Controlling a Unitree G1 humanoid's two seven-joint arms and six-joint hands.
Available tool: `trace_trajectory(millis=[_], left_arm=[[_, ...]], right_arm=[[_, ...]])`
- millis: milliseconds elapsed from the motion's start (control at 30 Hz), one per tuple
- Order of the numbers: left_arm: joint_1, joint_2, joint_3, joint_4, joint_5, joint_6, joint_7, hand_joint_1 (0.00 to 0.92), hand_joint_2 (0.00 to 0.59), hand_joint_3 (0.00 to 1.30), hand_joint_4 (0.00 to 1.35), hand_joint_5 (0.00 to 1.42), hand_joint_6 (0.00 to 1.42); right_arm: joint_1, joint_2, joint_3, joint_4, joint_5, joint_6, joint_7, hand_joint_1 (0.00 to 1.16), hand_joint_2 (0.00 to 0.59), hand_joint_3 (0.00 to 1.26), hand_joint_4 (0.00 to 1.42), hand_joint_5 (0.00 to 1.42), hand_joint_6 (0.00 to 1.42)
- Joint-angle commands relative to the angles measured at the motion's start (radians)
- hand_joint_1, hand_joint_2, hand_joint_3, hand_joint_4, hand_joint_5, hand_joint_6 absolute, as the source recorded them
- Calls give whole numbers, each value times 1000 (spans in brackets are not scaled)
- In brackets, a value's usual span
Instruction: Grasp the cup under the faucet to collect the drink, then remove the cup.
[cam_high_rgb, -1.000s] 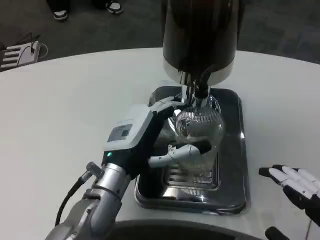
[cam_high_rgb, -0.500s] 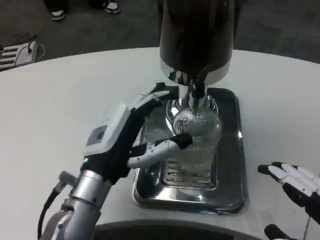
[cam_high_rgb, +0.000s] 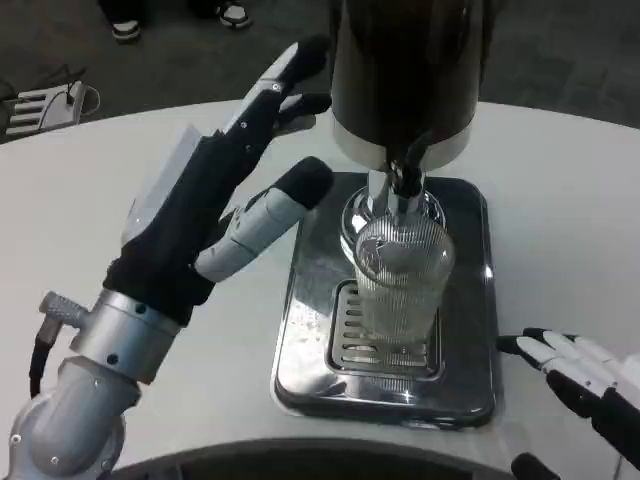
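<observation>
A clear ribbed cup stands upright on the grate of the steel drip tray, directly under the faucet of the dark dispenser. My left hand is raised to the left of the dispenser, fingers spread, holding nothing and apart from the cup. My right hand lies at the lower right beside the tray, fingers stretched out, holding nothing.
The white round table extends to the left and right of the tray. Beyond its far edge is dark floor with a white object at the far left and someone's shoes at the top.
My left hand has let go of the cup, lifted up and back to the left, and spread its fingers. The cup stays under the faucet. The right hand has barely moved.
</observation>
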Motion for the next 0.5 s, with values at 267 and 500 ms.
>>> trace_trajectory(millis=[267, 500], left_arm=[[-78, -64, -62, -122, -21, 236, -131, 0, 81, 2, 0, 91, 71], [-121, -118, -135, -71, 19, 279, -177, 0, 83, 0, 0, 76, 46]], right_arm=[[10, 2, -11, -12, 15, -12, -24, 453, 489, 63, 0, 0, 115], [41, 6, -49, -20, 56, -20, -38, 453, 489, 63, 0, 0, 115]])
